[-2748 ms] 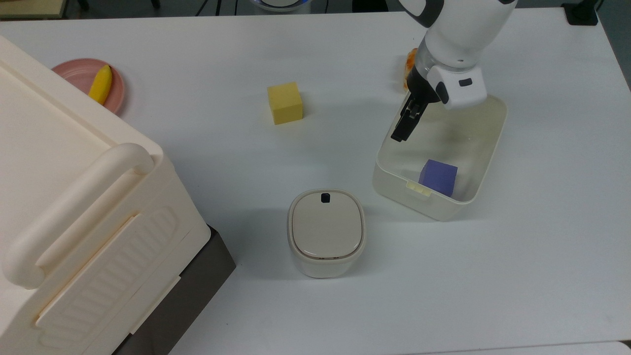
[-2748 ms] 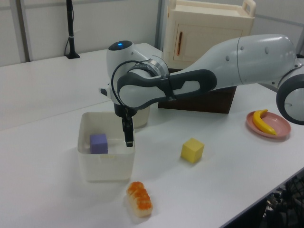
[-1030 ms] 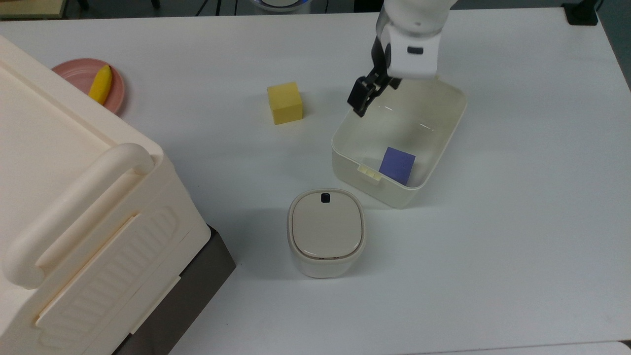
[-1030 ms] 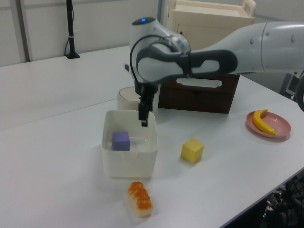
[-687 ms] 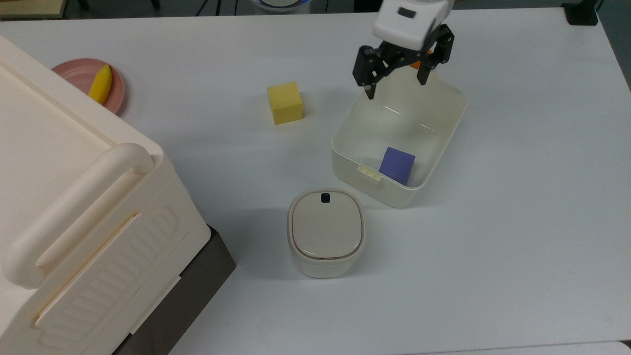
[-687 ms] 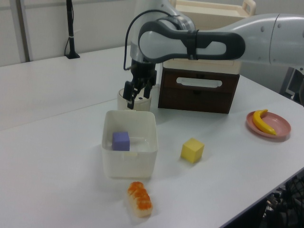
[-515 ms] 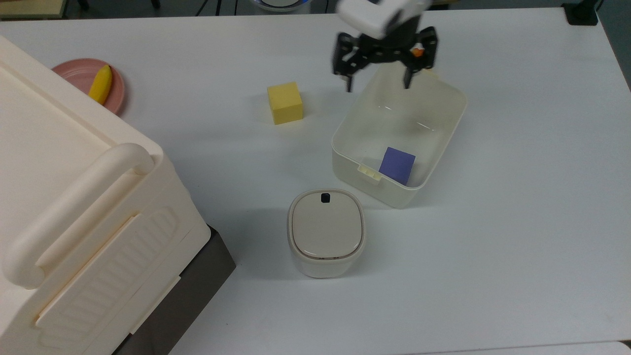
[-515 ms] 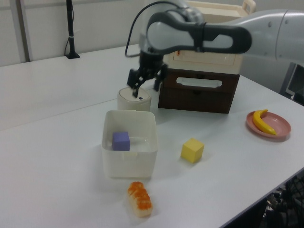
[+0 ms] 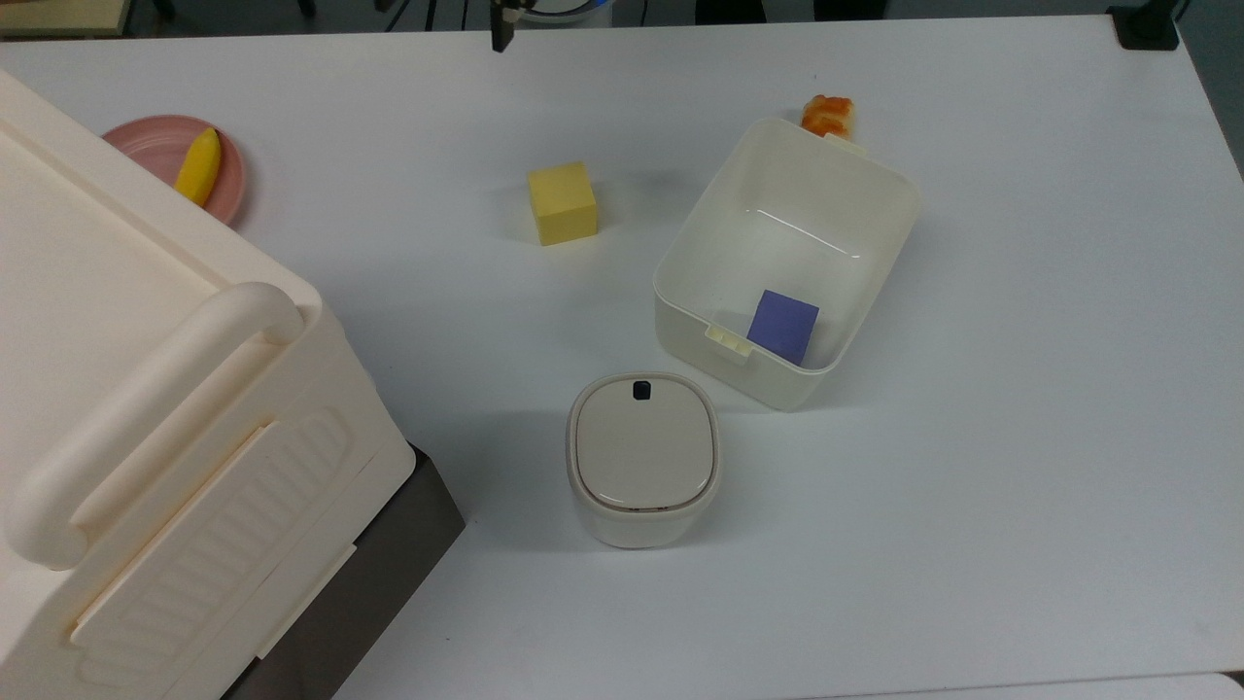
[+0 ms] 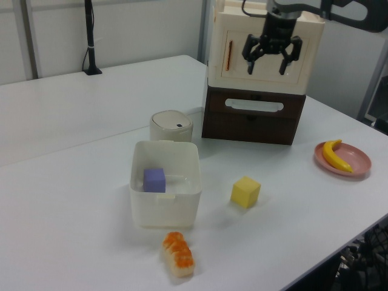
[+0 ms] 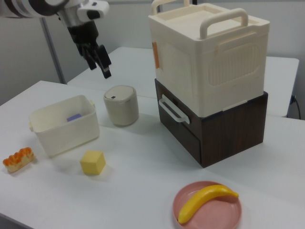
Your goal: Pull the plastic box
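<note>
White table [image 9: 1020,437], apparently bare walls

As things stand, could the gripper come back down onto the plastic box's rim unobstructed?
Probably yes. The gripper hangs high with jaws open, well away from the plastic box. The box is lidless, and its rim is clear; only the purple cube sits inside, low on the floor.

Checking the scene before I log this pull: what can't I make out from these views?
- Sushi, top view: the box wall hides its lower part.
- Purple cube, right view: only its top shows over the box rim.
- Tool, top view: cut off by the upper edge.
</note>
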Controlling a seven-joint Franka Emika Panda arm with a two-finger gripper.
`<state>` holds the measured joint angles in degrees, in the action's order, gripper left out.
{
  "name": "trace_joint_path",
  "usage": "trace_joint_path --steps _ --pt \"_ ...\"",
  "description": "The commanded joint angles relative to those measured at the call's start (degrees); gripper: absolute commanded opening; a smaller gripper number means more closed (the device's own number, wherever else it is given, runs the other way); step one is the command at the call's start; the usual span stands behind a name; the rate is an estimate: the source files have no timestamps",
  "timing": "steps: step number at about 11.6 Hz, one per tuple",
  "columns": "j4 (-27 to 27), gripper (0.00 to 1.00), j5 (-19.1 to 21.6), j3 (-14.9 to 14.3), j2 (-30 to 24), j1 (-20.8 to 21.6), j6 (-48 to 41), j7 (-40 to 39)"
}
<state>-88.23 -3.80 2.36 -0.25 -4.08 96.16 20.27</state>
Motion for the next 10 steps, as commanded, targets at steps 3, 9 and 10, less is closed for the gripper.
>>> trace_joint_path --steps 3,9,10 --pt "-6.9 1.0 2.1 -5.2 -1.1 4.9 3.9 -3.4" --pt "-7.5 1.0 2.3 -6.7 -0.2 11.2 5.4 -5.1" --pt "-7.5 1.0 2.3 -6.7 -0.2 11.3 5.4 -5.1"
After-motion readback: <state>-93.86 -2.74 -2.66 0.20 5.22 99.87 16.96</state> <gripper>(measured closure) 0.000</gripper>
